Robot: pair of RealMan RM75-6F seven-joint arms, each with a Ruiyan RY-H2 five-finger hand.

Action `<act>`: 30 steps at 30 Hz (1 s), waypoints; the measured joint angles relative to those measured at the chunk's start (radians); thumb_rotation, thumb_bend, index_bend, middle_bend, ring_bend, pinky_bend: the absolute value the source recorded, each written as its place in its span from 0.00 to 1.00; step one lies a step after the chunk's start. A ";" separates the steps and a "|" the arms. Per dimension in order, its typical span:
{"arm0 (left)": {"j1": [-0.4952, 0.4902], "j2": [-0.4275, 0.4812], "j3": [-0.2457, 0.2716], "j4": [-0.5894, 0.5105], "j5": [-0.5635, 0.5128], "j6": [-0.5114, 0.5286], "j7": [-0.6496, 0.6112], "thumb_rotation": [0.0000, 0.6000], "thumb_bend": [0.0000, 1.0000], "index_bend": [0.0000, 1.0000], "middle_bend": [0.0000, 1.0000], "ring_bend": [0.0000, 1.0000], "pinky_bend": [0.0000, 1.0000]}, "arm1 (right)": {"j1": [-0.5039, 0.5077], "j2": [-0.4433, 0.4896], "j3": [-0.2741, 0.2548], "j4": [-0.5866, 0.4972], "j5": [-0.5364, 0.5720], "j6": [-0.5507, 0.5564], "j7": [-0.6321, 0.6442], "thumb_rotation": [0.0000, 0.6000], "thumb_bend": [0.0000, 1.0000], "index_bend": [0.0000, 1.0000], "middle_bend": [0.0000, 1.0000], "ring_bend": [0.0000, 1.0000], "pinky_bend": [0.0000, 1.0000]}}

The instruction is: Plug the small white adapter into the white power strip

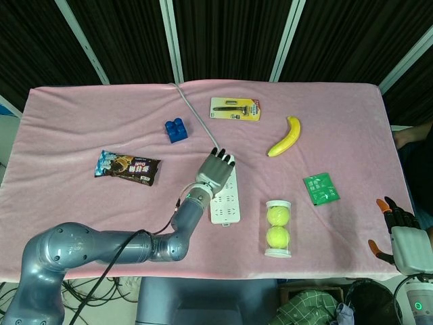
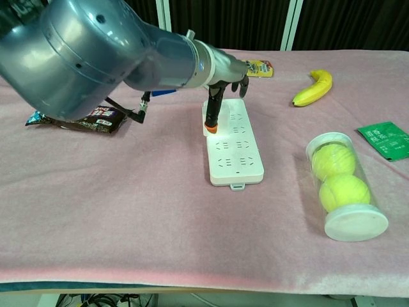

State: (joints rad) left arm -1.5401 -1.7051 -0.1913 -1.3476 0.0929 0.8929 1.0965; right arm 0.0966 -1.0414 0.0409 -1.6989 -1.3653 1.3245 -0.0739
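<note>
The white power strip [image 1: 225, 203] [image 2: 234, 144] lies lengthwise in the middle of the pink cloth, its cable [image 1: 197, 119] running to the far edge. My left hand [image 1: 214, 171] [image 2: 220, 75] hovers over the strip's far end with its fingers spread. One orange-tipped finger [image 2: 210, 121] points down at the strip's left edge. Nothing shows in that hand. I cannot make out the small white adapter in either view; the hand hides the strip's far sockets. My right hand [image 1: 398, 232] hangs off the table's right front corner, fingers apart and holding nothing.
A tube of tennis balls [image 1: 278, 228] [image 2: 342, 186] lies right of the strip. A banana [image 1: 285, 136] [image 2: 313, 86], a green packet [image 1: 321, 188] [image 2: 386, 139] and a carded tool [image 1: 235, 108] lie further off. A blue brick [image 1: 176, 131] and a snack bar [image 1: 127, 167] sit left.
</note>
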 measured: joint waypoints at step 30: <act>0.883 0.791 0.426 -0.682 1.027 0.537 -0.933 1.00 0.07 0.17 0.04 0.00 0.12 | -0.007 -0.015 0.010 -0.010 0.011 0.035 -0.062 1.00 0.22 0.03 0.04 0.13 0.15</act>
State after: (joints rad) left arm -0.6572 -0.9138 0.2347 -2.0293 1.1196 1.4297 0.1637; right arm 0.0898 -1.0565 0.0512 -1.7092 -1.3548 1.3594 -0.1361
